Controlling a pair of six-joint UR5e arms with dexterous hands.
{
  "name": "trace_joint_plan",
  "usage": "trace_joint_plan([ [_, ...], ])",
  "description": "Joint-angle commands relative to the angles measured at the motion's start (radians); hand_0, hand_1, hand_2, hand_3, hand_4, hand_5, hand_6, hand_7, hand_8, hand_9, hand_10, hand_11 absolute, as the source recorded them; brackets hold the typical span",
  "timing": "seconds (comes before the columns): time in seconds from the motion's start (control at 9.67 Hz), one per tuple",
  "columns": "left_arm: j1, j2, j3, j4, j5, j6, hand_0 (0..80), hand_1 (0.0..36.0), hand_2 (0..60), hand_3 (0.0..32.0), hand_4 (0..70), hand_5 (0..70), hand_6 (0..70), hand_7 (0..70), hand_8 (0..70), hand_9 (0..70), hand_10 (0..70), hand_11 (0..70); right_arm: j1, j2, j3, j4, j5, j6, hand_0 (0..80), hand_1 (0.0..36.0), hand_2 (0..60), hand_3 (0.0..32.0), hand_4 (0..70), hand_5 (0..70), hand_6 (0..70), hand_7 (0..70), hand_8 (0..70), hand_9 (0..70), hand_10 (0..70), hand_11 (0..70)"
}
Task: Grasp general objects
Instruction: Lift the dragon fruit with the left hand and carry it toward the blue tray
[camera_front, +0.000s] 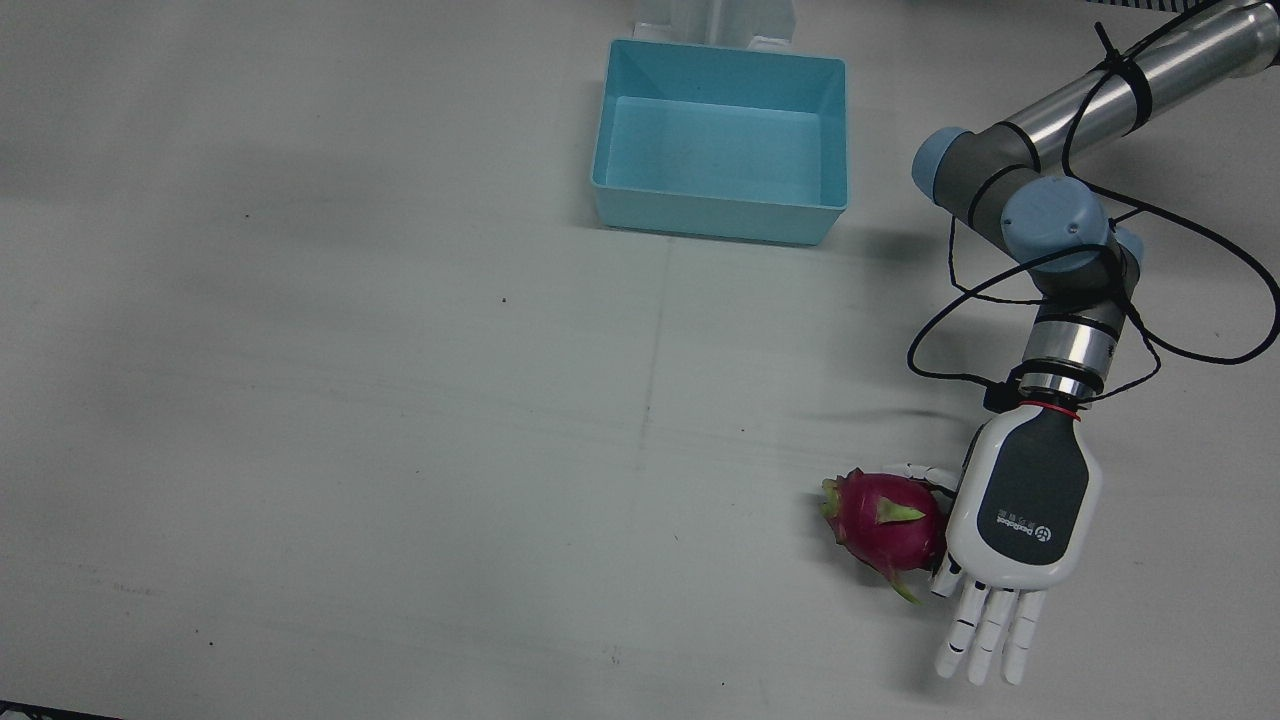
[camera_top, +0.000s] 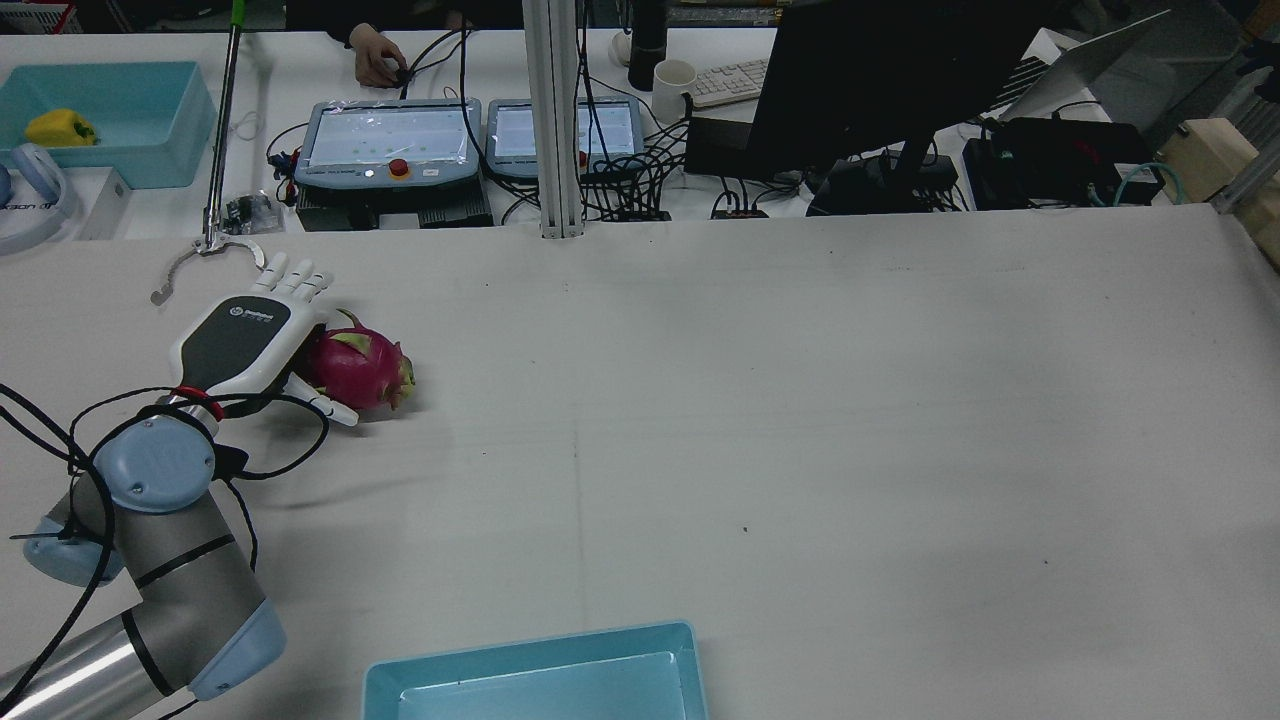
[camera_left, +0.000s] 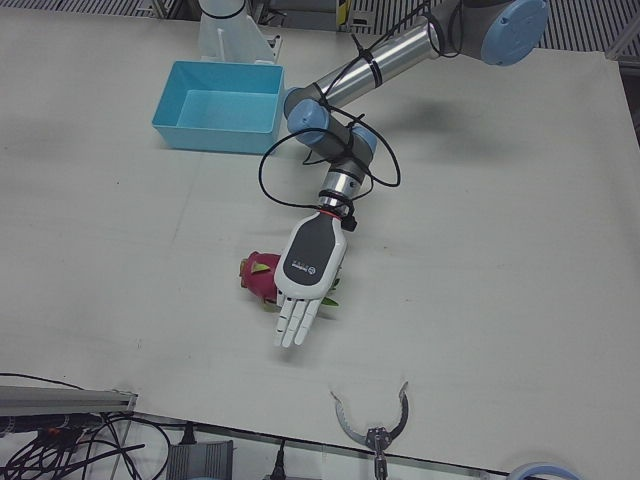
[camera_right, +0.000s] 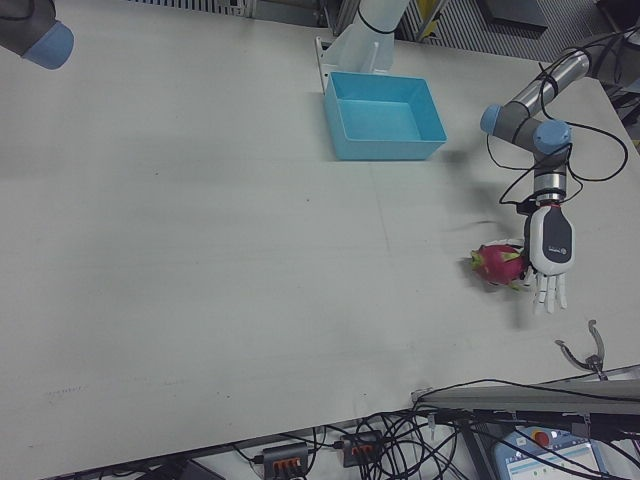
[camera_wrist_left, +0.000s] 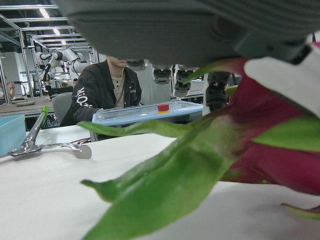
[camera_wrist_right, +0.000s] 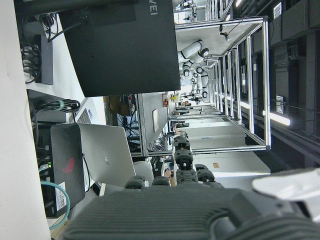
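A pink dragon fruit (camera_front: 885, 520) with green scales lies on the white table near the operators' edge, on the robot's left side. My left hand (camera_front: 1025, 510) hovers palm down right beside and partly over it, fingers straight and spread, thumb reaching along the fruit's side; it grips nothing. The fruit (camera_top: 360, 368) and hand (camera_top: 245, 340) also show in the rear view and in the left-front view (camera_left: 256, 278). The left hand view is partly filled by the fruit (camera_wrist_left: 270, 145). My right hand (camera_wrist_right: 190, 210) shows only in its own view, fingers extended, holding nothing.
A light blue bin (camera_front: 720, 215) stands empty near the arms' pedestals. A metal claw tool (camera_top: 205, 255) lies at the table's operator edge just beyond the left hand. Teach pendants (camera_top: 390, 140), a monitor and cables sit past that edge.
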Motion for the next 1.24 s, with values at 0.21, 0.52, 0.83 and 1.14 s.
trace_joint_plan([
  [0.21,0.010,0.012,-0.255,0.075,0.054,-0.003,32.4,6.4,36.5,0.0,47.4,70.0,10.2,15.3,12.7,1.7,0.0,0.0,0.000,0.000,0.000,0.000,0.000,0.000,0.0,0.0,0.0,0.0,0.0,0.0,0.0,0.0,0.0,0.0,0.0,0.0],
  [0.52,0.019,0.003,-0.465,0.209,0.221,-0.007,24.8,11.0,60.0,0.0,44.2,70.0,11.0,18.4,13.8,2.4,0.0,0.0,0.000,0.000,0.000,0.000,0.000,0.000,0.0,0.0,0.0,0.0,0.0,0.0,0.0,0.0,0.0,0.0,0.0,0.0],
  [0.83,0.154,0.003,-0.706,0.389,0.296,-0.006,31.7,11.2,57.1,0.0,43.8,70.0,11.8,20.2,15.6,5.0,0.5,0.2,0.000,0.000,0.000,0.000,0.000,0.000,0.0,0.0,0.0,0.0,0.0,0.0,0.0,0.0,0.0,0.0,0.0,0.0],
  [1.14,0.275,0.001,-0.791,0.437,0.294,0.002,39.1,11.3,54.6,0.0,46.9,70.0,19.2,26.4,24.0,15.8,4.5,5.9,0.000,0.000,0.000,0.000,0.000,0.000,0.0,0.0,0.0,0.0,0.0,0.0,0.0,0.0,0.0,0.0,0.0,0.0],
])
